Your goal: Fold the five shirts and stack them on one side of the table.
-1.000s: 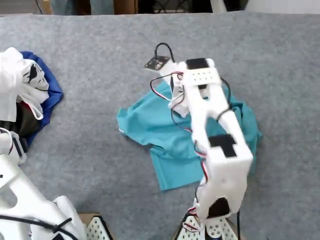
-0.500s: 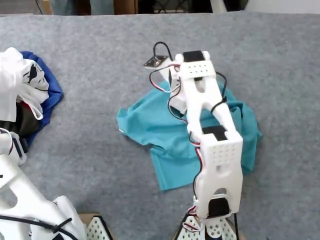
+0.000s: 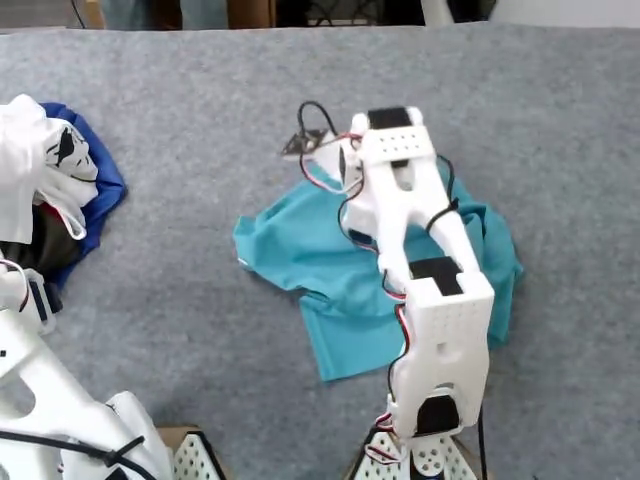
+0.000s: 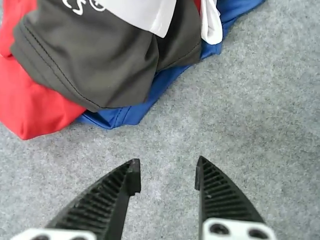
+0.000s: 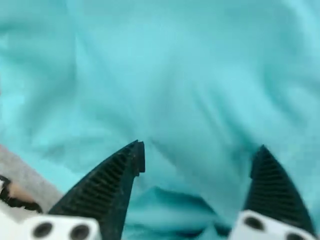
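Mid-table, I see the crumpled teal fabric shirt lying unfolded, my right gripper spread wide just above it. My left gripper hangs released over the grey felt tabletop, near the heaped red, charcoal, blue and white shirts.

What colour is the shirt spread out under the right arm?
Teal; the shirt shows best in the high view.

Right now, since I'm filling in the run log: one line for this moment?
right gripper open over teal shirt | left gripper open by pile
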Robot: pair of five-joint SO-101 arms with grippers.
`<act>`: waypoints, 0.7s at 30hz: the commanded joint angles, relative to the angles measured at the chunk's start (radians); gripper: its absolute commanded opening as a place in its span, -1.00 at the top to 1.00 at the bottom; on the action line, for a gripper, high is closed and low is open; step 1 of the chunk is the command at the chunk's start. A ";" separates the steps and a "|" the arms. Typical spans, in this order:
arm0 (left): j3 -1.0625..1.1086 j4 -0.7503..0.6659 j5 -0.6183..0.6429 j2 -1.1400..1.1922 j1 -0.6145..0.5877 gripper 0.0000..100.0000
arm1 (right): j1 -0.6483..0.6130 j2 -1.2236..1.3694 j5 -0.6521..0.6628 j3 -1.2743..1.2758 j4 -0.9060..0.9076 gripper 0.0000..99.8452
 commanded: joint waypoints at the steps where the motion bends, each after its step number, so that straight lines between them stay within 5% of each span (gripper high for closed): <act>1: -0.015 0.002 -0.021 -0.021 -0.005 0.59 | 0.000 -0.051 0.011 0.125 -0.121 0.28; 6: -0.015 0.002 -0.023 -0.021 -0.005 0.59 | 0.006 -0.056 -0.075 0.157 -0.161 0.99; 14: -0.015 0.002 -0.023 -0.018 -0.004 0.59 | 0.011 -0.059 -0.161 -0.018 -0.011 0.97; 21: -0.015 0.002 -0.018 -0.015 -0.004 0.59 | -0.153 -0.059 -0.186 -0.291 0.172 0.97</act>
